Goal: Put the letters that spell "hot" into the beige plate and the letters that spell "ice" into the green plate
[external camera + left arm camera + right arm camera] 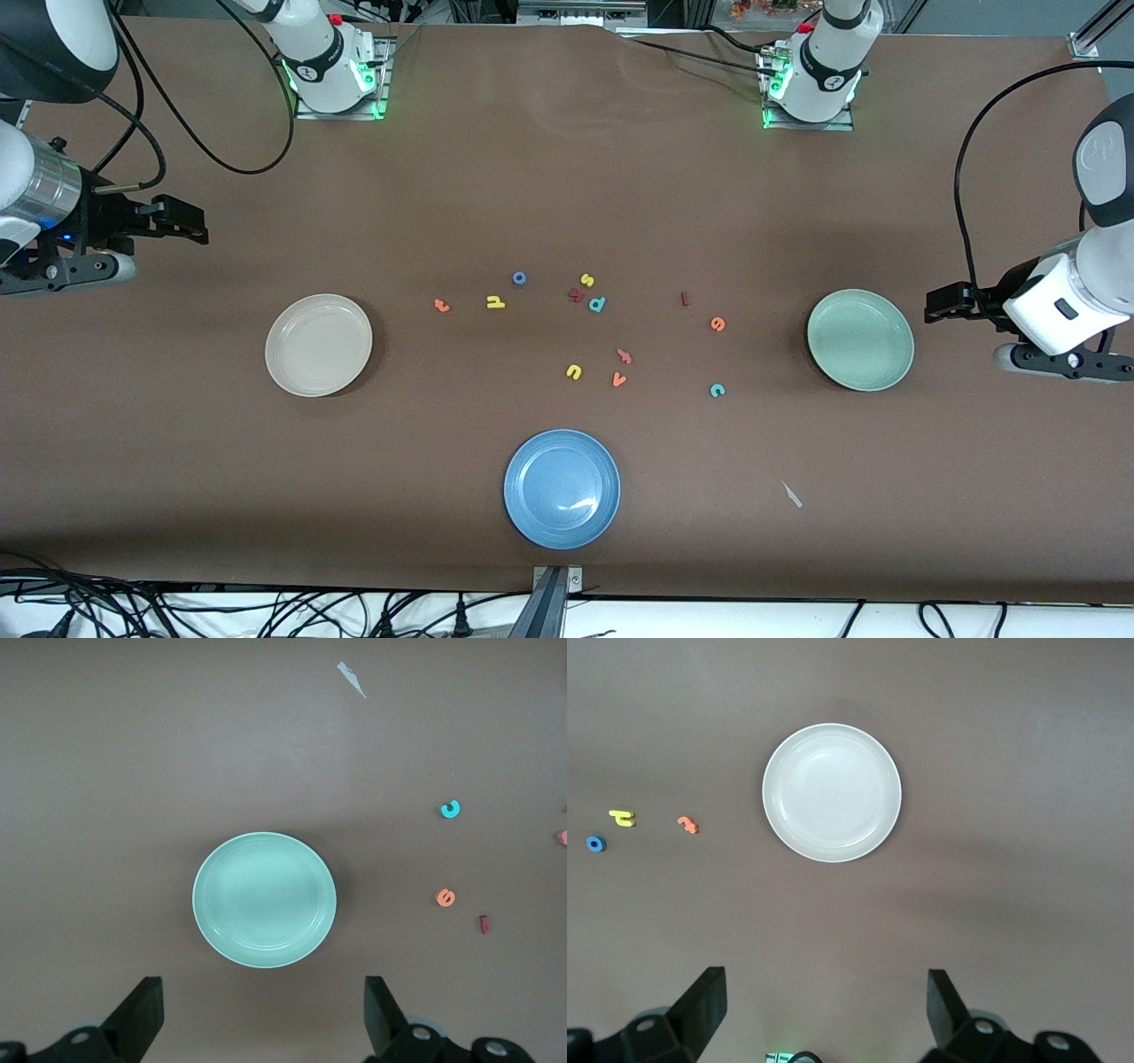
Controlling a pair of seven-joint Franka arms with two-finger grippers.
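The beige plate (319, 345) (832, 792) lies empty toward the right arm's end. The green plate (860, 339) (264, 900) lies empty toward the left arm's end. Between them on the brown table lie the orange "t" (441, 306) (687, 824), yellow "h" (495, 302) (623, 818), blue "o" (519, 278) (595, 843), dark red "i" (685, 299) (484, 924), orange "e" (718, 324) (446, 897) and teal "c" (717, 390) (451, 809). My right gripper (188, 221) (824, 1005) hangs open and empty over the table's end beside the beige plate. My left gripper (939, 304) (264, 1010) hangs open and empty beside the green plate.
A blue plate (562, 488) sits nearer the front camera, midway along the table. Other letters lie in the middle: yellow "s" (586, 280), dark red "k" (576, 295), teal "p" (597, 305), yellow "u" (574, 372), orange "v" (619, 380). A white scrap (791, 494) (352, 679) lies near the front edge.
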